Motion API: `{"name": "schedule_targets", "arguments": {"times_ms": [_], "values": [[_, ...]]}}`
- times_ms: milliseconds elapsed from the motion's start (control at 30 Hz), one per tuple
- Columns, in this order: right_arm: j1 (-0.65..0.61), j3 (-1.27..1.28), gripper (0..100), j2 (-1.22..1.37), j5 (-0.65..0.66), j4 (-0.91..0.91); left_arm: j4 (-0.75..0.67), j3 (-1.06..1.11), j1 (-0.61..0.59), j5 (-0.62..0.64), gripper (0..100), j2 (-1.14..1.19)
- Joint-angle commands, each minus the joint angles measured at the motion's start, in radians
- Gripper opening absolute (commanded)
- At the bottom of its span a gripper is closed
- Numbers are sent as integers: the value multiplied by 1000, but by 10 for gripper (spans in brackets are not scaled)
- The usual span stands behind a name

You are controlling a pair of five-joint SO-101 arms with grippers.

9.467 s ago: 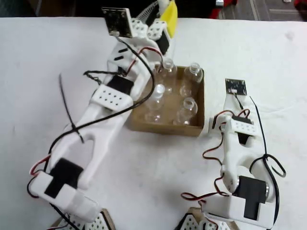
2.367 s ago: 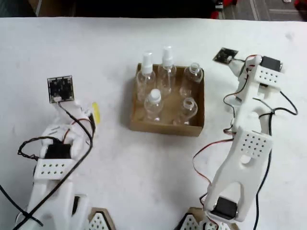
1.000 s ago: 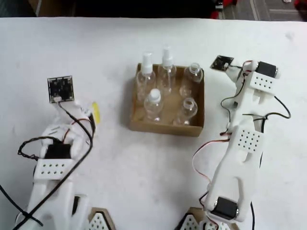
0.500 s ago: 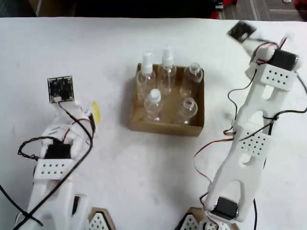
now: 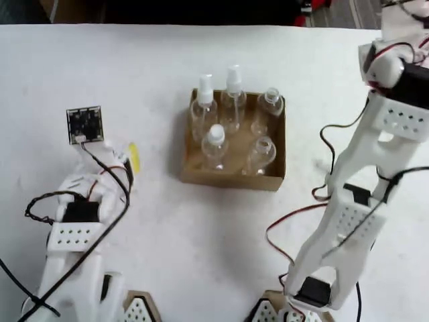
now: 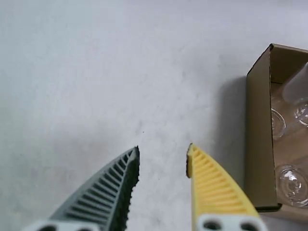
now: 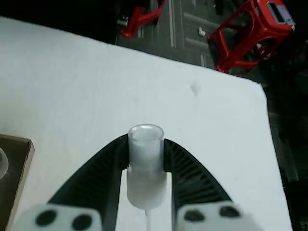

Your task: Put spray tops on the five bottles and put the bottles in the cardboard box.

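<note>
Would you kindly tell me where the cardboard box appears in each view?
High view: cardboard box at the middle of the white table.
Left wrist view: box beside the yellow finger.
Right wrist view: box corner beside the right gripper holding a spray top.
Shared landmark: the white table.

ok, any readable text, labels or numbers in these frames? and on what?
No text can be read in any view.
The cardboard box: plain walls, no print visible.
The bottles: clear, no labels.
The spray top in the right gripper: plain white.
The red stand beyond the table: a small patch on it, too blurred to read.
</note>
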Motion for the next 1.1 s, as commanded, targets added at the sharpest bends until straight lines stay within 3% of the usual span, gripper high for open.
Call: {"name": "schedule_targets", "arguments": {"times_ms": [0, 133, 267, 533, 933, 1067], "values": [[-10, -40, 17, -180, -17, 27, -15, -8, 7, -9, 151, -16], [-5, 66, 17, -309, -115, 30, -15, -8, 7, -9, 151, -16], [-15, 338, 17, -490, -181, 30, -15, -8, 7, -9, 151, -16], [-188, 907, 17, -881, -189, -36, -15, -8, 7, -9, 151, -16], [-263, 1494, 17, -1210, -204, -573, -15, -8, 10, -9, 151, -16], [-288, 1623, 17, -1241, -347, -711, -15, -9, 12, -9, 151, -16]]}}
